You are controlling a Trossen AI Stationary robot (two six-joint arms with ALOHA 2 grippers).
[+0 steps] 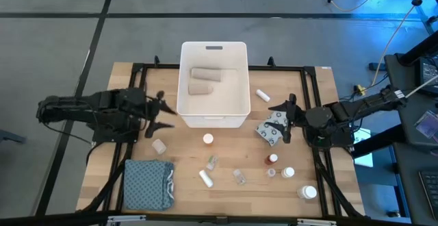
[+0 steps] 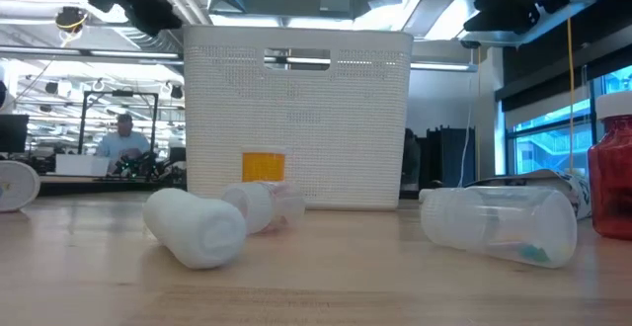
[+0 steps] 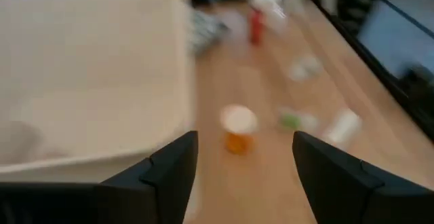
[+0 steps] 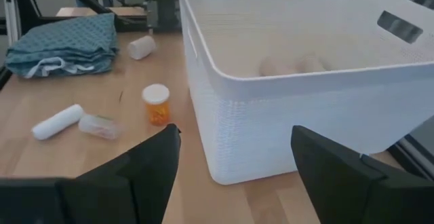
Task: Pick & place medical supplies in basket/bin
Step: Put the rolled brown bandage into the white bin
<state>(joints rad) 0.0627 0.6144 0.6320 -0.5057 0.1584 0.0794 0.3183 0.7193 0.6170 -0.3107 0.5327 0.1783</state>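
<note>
Left gripper (image 1: 159, 113) spread and empty beside the white bin (image 1: 213, 120); right gripper (image 1: 286, 119) also spread, holding nothing.

The left gripper hangs just off the bin's left wall; the right gripper hovers over the grey dotted packet (image 1: 270, 131) on the bin's other side. Two beige bandage rolls (image 1: 203, 80) lie inside the bin. An orange pill bottle (image 1: 207, 139), vials (image 1: 239, 177) and a white-capped red bottle (image 1: 272, 159) are scattered on the wooden surface (image 1: 233, 151), with a folded blue cloth (image 1: 148, 183) at its near-left corner.

Two bandage rolls (image 1: 203, 80) lie in the basket (image 1: 213, 117); bottles (image 1: 207, 139) and vials (image 1: 239, 177) lie scattered before it on the tabletop (image 1: 233, 198).
</note>
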